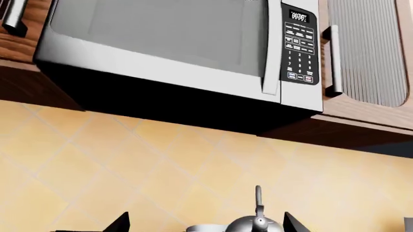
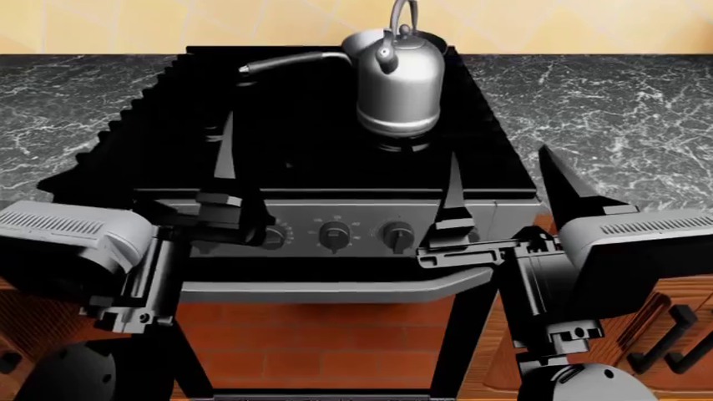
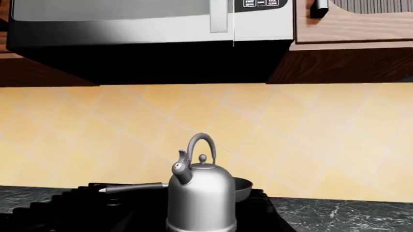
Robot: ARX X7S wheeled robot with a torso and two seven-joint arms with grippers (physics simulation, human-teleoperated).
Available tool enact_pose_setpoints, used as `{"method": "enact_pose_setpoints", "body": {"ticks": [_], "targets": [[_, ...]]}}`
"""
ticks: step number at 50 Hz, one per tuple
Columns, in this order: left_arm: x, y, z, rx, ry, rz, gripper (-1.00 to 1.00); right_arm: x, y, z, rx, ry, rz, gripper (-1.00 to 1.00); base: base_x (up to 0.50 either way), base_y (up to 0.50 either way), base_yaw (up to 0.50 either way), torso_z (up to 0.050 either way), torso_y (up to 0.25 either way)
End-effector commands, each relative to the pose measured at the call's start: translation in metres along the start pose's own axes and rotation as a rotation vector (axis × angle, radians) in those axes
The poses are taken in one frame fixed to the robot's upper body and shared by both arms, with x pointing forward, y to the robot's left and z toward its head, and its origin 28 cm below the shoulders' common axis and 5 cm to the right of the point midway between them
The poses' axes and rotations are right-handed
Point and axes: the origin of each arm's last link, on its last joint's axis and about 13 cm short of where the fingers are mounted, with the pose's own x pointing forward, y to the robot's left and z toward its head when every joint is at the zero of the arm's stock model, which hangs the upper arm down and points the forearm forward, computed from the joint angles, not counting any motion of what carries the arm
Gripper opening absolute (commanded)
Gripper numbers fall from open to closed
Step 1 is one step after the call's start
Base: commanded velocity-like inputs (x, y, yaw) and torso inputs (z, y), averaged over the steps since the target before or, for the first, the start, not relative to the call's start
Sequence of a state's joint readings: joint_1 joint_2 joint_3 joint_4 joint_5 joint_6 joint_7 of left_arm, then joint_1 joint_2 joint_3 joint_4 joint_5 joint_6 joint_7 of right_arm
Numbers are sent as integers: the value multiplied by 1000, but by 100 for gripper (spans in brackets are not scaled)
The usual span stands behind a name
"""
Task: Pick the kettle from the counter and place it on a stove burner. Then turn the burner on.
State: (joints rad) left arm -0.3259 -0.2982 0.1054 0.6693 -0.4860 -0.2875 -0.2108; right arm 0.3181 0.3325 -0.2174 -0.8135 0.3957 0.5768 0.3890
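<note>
The silver-grey kettle (image 2: 396,83) stands upright on the stove's right-hand burner (image 2: 403,144), with its loop handle up. The right wrist view shows the kettle (image 3: 200,195) straight ahead, and the left wrist view catches its top (image 1: 256,222). My left gripper (image 1: 206,224) is open and empty, its fingers (image 2: 226,159) reaching over the stove's front left, just above the left control knob (image 2: 273,236). My right gripper (image 2: 507,188) is open and empty at the stove's front right corner, short of the kettle. The marble counter (image 2: 607,109) flanks the stove.
A dark frying pan (image 2: 292,60) lies behind the kettle, its handle pointing left. Two more knobs (image 2: 334,236) (image 2: 398,236) sit on the stove's front panel. A microwave (image 1: 174,43) hangs above the stove, between wooden cabinets (image 3: 351,24), over a yellow tiled wall.
</note>
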Motion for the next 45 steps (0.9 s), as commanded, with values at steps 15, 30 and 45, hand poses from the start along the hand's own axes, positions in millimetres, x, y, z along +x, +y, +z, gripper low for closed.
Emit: {"method": "enact_pose_setpoints", "body": {"ticks": [15,30,45], "targets": [[0,-2,5,97,-59,46,100,0,-3,0,35,4,-3,100,0,0,0,-50,0],[0,-3,8,112,-94,64,100,0,-3,1,41,2,-5,100,0,0,0,-50,0],[1,-3,6,119,-101,29,100,0,-4,0,37,4,-7,100,0,0,0,-50,0]]}}
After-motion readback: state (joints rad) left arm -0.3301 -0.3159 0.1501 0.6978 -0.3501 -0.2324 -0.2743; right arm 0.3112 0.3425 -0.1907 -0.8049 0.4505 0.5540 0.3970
